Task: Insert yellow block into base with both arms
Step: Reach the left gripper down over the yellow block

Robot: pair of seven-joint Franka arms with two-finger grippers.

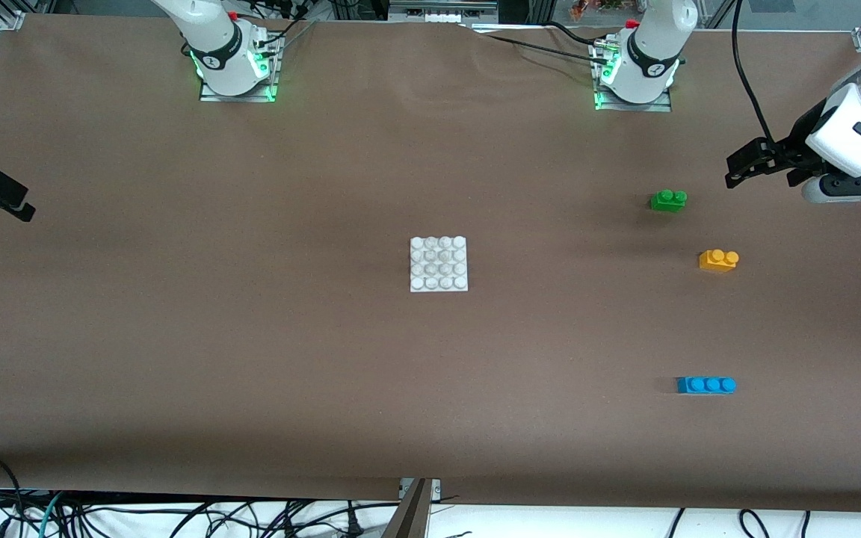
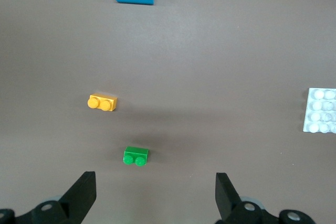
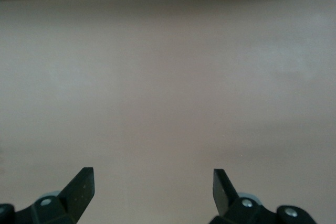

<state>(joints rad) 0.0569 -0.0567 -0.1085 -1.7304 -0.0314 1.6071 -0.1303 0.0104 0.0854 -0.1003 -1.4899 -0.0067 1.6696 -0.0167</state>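
The yellow block (image 1: 718, 260) lies studs-up on the bench (image 1: 251, 336) toward the left arm's end, its long axis along the bench's length, between the green brick (image 1: 668, 200) and the blue brick (image 1: 705, 385). The base (image 1: 439, 264) sits mid-bench, well apart. The left claw (image 1: 733, 175) and the right claw (image 1: 16, 205) both hover spread, empty.

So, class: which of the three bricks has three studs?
The blue brick, nearest the front camera; the green brick and yellow block have two.
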